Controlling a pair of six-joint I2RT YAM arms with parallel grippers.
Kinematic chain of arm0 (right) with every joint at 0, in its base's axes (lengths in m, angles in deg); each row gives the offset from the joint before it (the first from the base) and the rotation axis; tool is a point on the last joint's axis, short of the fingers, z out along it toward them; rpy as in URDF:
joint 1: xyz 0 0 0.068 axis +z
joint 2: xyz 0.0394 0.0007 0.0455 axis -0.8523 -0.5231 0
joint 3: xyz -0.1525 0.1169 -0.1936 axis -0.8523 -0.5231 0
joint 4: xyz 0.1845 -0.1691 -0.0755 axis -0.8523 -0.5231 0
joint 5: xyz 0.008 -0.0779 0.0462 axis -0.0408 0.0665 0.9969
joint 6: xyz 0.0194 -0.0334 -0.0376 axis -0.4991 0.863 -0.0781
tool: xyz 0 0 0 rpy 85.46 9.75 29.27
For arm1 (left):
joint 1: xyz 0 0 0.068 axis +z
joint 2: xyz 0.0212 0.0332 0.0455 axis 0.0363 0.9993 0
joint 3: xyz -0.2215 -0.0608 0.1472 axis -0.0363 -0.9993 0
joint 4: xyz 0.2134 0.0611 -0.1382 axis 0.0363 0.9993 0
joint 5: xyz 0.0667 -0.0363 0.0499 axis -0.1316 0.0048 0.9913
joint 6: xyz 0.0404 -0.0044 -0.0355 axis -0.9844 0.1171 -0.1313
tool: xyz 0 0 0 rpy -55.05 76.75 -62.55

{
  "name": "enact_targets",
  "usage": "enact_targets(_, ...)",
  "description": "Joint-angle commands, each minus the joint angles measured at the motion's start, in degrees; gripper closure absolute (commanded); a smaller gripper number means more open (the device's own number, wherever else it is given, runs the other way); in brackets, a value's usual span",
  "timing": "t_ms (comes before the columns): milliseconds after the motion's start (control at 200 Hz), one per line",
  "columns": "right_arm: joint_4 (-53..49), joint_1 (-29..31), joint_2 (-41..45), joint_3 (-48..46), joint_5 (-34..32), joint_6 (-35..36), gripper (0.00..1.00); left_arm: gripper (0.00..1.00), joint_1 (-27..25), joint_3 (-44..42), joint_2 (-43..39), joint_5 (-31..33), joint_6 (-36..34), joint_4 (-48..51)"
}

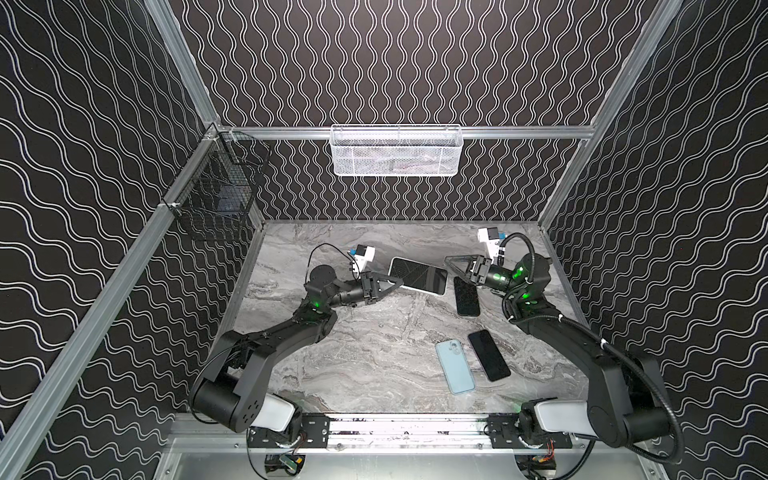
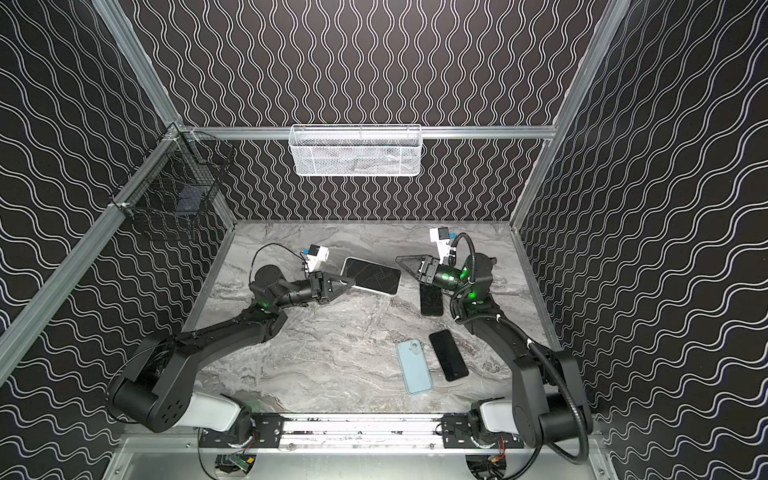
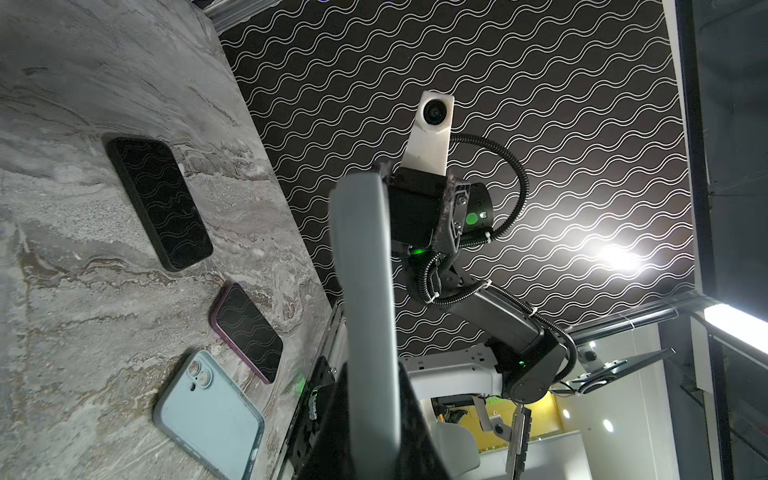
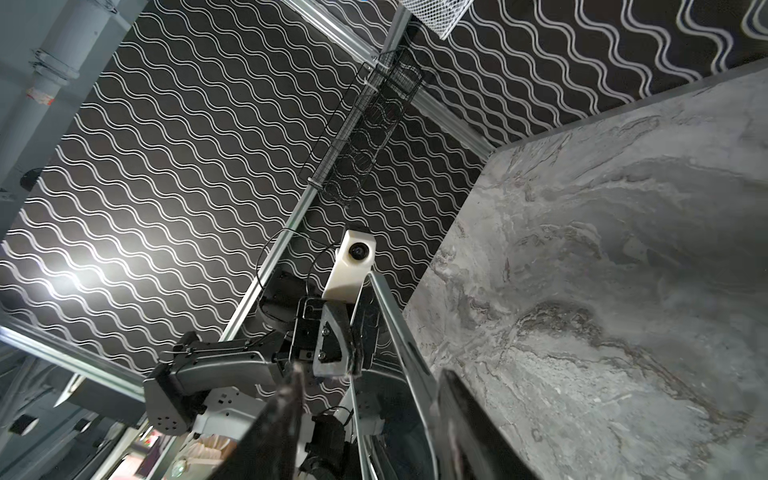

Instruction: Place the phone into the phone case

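Left tool (image 1: 399,283): clamped on one end of the phone (image 1: 419,276).
Right tool (image 1: 451,262): jaws apart by the other end, gripping nothing.
Phone: screen up.

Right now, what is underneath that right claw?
A black phone lies flat on the table. In both top views the right gripper covers its far end; the left wrist view shows it whole.

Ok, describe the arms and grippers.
The left arm and right arm have black links, pale grey base housings, green joint lights and a white camera block by each wrist. The left gripper and right gripper have black triangular fingers. A ribbed conduit follows the right arm, a thin wire by the left.
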Motion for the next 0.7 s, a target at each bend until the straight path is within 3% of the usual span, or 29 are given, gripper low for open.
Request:
enact_targets(0, -9.4, -0.3, 1.06, 0.5, -3.18, 6.2, 0.38, 1.0, 0.0, 0.88, -0.25, 0.23, -0.14, -3.13)
enact_targets(250, 1.23, -0.16, -3.33, -1.25, 5.13, -1.57, 0.36, 1.0, -0.09, 2.04, 0.76, 0.3, 0.36, -3.6)
enact_targets(465, 12.95, 0.13, -5.08, -2.54, 7.02, -9.07, 0.63, 1.0, -0.73, 2.84, 1.48, 0.63, -0.05, -2.83)
enact_targets(696, 10.01, 0.14, -4.57, -2.12, 6.04, -6.94, 0.85, 1.0, -1.3, 3.68, 1.88, 0.66, -0.4, -1.91)
